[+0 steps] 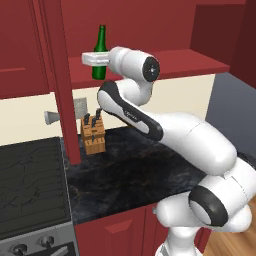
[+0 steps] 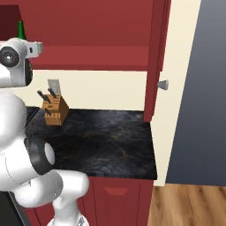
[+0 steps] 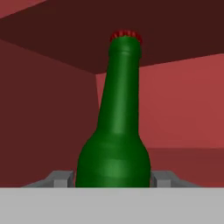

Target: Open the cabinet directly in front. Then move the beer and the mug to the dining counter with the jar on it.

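Hand view puts one beer right in front of you: a single dark-green glass bottle, smooth and glossy, with a round shoulder that narrows to a long neck and a small red crimped cap. Your gripper sits at the bottle's body, one grey finger against its left flank and the other against its right, so the jaws are closed on the beer at about the width of the bottle.

From the left base view you see that same bottle held slightly tilted above the red inner shelf of the cabinet, with the white hand crossing it at mid-height. One cabinet door stands swung open at the left edge of the shelf; its flat red edge faces you. In the right base view the other door is open too, and you can count one round silver knob on it.

Below the shelf lies one black marbled worktop, polished and veined. On it stands one wooden knife block, tilted, with dark handles sticking out of its top. A dark stove with knobs along its front sits just beside the worktop.
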Controlling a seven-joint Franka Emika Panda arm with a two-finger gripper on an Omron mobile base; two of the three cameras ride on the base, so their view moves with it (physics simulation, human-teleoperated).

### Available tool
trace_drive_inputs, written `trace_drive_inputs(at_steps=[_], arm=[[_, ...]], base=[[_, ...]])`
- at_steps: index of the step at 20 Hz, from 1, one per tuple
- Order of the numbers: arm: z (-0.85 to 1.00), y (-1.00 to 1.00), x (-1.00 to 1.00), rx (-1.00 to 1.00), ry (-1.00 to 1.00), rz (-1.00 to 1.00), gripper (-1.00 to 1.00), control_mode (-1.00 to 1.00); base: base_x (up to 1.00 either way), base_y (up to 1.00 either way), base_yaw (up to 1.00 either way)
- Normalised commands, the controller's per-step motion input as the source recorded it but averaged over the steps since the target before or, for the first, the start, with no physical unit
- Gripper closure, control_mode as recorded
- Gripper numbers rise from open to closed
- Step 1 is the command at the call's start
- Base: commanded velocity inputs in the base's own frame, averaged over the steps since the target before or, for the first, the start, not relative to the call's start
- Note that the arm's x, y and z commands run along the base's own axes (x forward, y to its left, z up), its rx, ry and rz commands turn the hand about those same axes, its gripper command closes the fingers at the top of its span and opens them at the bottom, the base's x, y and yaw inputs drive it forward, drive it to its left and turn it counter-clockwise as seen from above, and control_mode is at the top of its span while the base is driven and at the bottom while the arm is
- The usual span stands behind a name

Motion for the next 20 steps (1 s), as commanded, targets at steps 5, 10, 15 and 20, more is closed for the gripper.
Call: trace_drive_inputs(at_steps=[5,10,15,20], arm=[[0.3,-1.0,-1.0,0.13,-0.03,0.0,1.0,-1.0],[0.47,-0.88,-1.0,0.02,0.08,0.0,1.0,-1.0],[0.24,-0.5,-1.0,-0.04,0.17,0.0,1.0,-1.0],[-0.53,-0.27,-1.0,-0.14,0.02,0.0,1.0,-1.0]], base=[[0.0,0.0,0.0],[0.0,0.0,0.0],[0.0,0.0,0.0],[0.0,0.0,0.0]])
